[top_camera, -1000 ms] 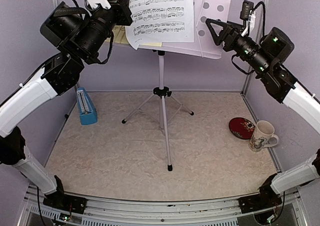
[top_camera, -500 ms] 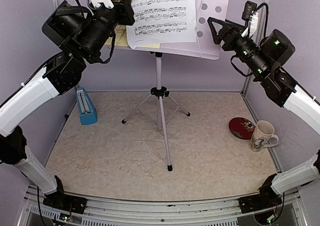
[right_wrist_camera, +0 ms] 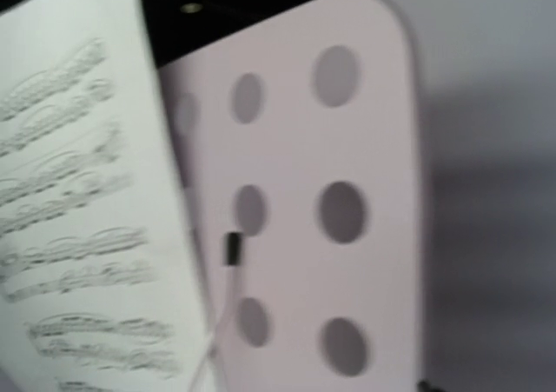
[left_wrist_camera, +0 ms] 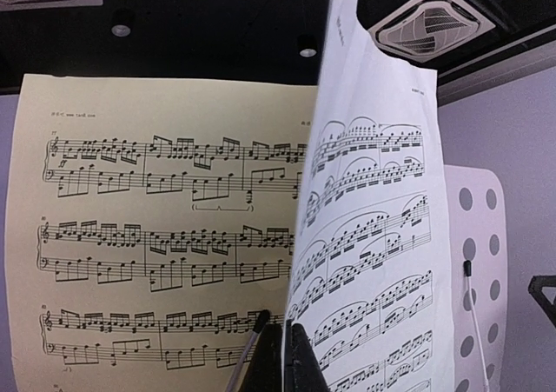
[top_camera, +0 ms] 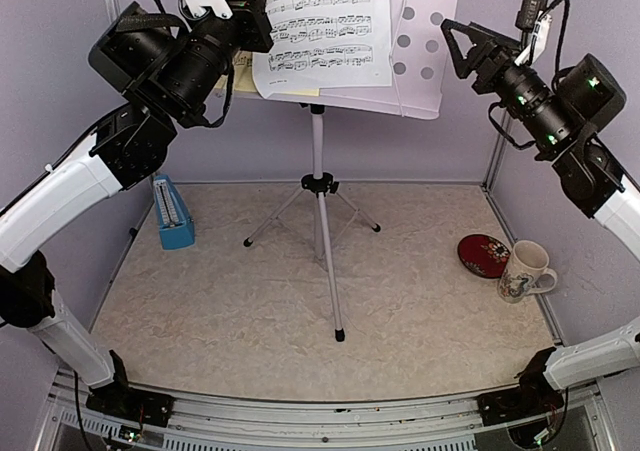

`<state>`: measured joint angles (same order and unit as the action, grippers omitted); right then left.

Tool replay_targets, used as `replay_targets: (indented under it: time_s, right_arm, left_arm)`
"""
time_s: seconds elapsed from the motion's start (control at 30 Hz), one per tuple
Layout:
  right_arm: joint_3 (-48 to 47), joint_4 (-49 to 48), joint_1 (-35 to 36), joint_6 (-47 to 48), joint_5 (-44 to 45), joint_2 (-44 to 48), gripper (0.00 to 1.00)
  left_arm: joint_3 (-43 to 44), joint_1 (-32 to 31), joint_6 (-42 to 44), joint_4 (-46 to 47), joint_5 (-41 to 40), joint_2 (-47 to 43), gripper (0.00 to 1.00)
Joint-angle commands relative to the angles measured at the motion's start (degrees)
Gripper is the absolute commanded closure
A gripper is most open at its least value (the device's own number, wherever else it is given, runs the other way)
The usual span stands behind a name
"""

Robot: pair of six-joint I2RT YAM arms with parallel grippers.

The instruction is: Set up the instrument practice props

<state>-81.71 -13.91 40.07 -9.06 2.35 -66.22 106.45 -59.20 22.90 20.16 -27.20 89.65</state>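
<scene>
The silver tripod music stand (top_camera: 321, 221) stands mid-table, its white perforated desk (top_camera: 432, 46) up at the back. My left gripper (top_camera: 256, 16) is shut on the left edge of the white sheet of music (top_camera: 322, 21), which stands against the desk. In the left wrist view the fingers (left_wrist_camera: 284, 333) pinch the white sheet (left_wrist_camera: 373, 262) edge-on, with the yellow sheet (left_wrist_camera: 156, 209) flat behind it. My right gripper (top_camera: 452, 33) is open and empty, just right of the desk (right_wrist_camera: 373, 149). The blue metronome (top_camera: 172, 214) stands at the left.
A white patterned mug (top_camera: 524, 269) and a dark red disc (top_camera: 483, 254) sit at the right by the wall. A thin wire page holder (right_wrist_camera: 228, 262) lies on the desk face. Purple walls close in the left, back and right.
My right gripper has pulled back to the right and slightly up, away from the desk's right edge. My left gripper keeps its hold on the white sheet, shifted slightly.
</scene>
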Motion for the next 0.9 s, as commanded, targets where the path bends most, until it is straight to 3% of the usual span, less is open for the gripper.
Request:
replay_targets:
  time_s: [0.0,0.17,0.57,0.87]
  right_arm:
    - [-1.11,0.33,3.11,-3.37,-1.91,-0.1,0.35]
    - [-3.15,0.37,6.23,-3.84,0.15,-2.94,0.4]
    - [-7.63,-0.81,6.27,-6.45,1.18,-9.75,0.45]
    - [-8.08,-3.88,6.28,-7.38,3.74,-12.18,0.56]
  left_arm:
    - [1.56,-0.04,0.75,0.75,-0.04,0.53,1.0]
    - [1.82,-0.08,0.54,0.68,0.13,0.78,1.0]
    - [2.01,-0.13,0.64,0.76,0.56,1.14,1.0]
    - [2.0,-0.04,1.14,1.17,0.82,1.32,1.0]
